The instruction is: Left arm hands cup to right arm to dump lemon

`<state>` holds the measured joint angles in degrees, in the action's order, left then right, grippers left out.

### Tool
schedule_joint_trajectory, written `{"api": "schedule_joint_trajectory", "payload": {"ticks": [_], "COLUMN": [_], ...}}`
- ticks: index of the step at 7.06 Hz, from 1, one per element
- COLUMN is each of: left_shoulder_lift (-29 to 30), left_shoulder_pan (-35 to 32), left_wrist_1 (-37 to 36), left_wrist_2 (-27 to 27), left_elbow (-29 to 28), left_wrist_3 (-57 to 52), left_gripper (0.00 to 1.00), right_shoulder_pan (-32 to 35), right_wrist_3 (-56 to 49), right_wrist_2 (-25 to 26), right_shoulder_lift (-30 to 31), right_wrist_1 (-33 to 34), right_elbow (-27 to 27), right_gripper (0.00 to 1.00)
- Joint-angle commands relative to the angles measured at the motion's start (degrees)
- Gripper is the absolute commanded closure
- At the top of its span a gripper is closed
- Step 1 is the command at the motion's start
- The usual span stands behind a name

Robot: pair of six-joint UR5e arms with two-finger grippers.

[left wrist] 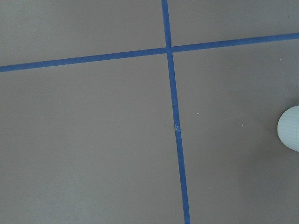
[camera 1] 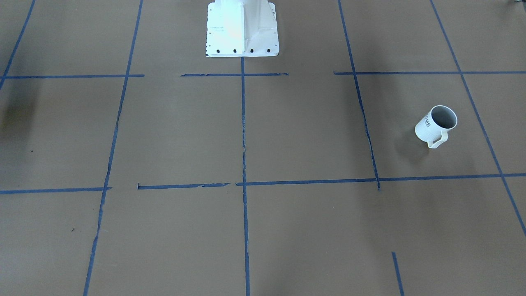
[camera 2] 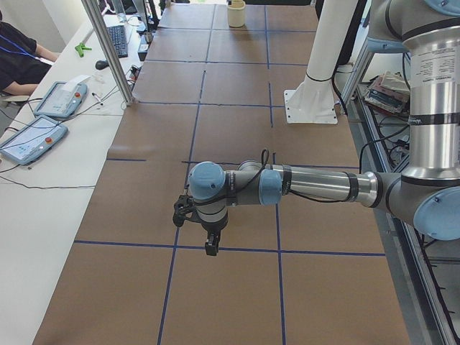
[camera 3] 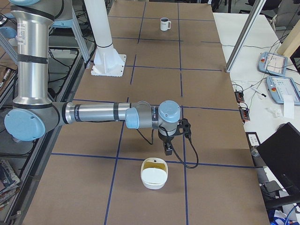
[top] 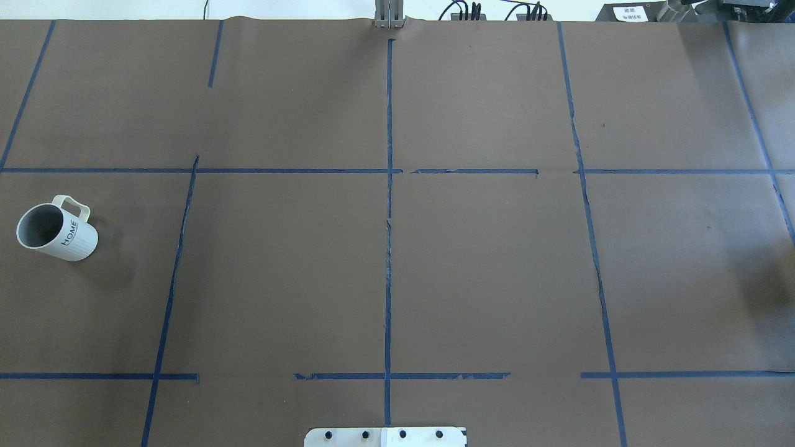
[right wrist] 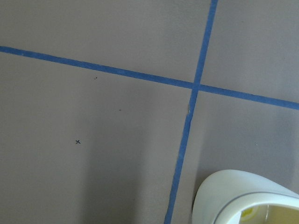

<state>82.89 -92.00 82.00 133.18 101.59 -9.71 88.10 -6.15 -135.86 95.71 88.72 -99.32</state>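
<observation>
Front-facing view: the cup (camera 1: 436, 125) stands upright on the brown-papered table (camera 1: 287, 135), on the robot's left side, with its handle toward the camera. The letters "OME" show on its wall. The white robot base (camera 1: 242, 28) is at the top edge.

Overhead view: the cup sits near the left edge, and "HOME" reads clearly in dark letters on its ribbed side.

Exterior left view: the left arm (camera 2: 309, 185) reaches out low over the table. The left gripper (camera 2: 209, 248) points down above the paper, touching nothing I can see. From here I cannot tell whether its fingers are apart or together. Printing on the upright arm tube is too small to read.

Exterior right view: the right arm (camera 3: 93, 112) stretches out the same way. The right gripper (camera 3: 168, 151) points down just above a white container (camera 3: 153, 177) with a yellowish inside. I cannot tell its opening either. The cup stands at the far end, well apart from it.

Left wrist view: 2 blue tape lines (left wrist: 170, 93) cross, and a white rounded shape (left wrist: 289, 134) is cut by the right edge.

Right wrist view: 2 tape lines cross, with the container's rim at the bottom right.
</observation>
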Motion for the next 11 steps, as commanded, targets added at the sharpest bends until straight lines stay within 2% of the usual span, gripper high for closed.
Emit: {"api": "schedule_joint_trajectory", "payload": {"ticks": [1, 11], "left_shoulder_lift": [-0.3, -0.4], "left_shoulder_pan": [0.1, 0.2], "left_wrist_1": [0.0, 0.1], "left_wrist_2": [-5.6, -5.6], "left_elbow": [0.2, 0.7], "left_wrist_3": [-0.1, -0.3], "left_gripper": [0.00, 0.00], "right_shoulder_pan": [1.5, 1.4], "right_wrist_3": [-0.6, 1.1], "right_wrist_2": [0.1, -0.5], "right_shoulder_lift": [1.9, 2.2], "right_wrist_1": [0.0, -0.4], "right_elbow": [-1.2, -1.0], "right_gripper": [0.00, 0.00]}}
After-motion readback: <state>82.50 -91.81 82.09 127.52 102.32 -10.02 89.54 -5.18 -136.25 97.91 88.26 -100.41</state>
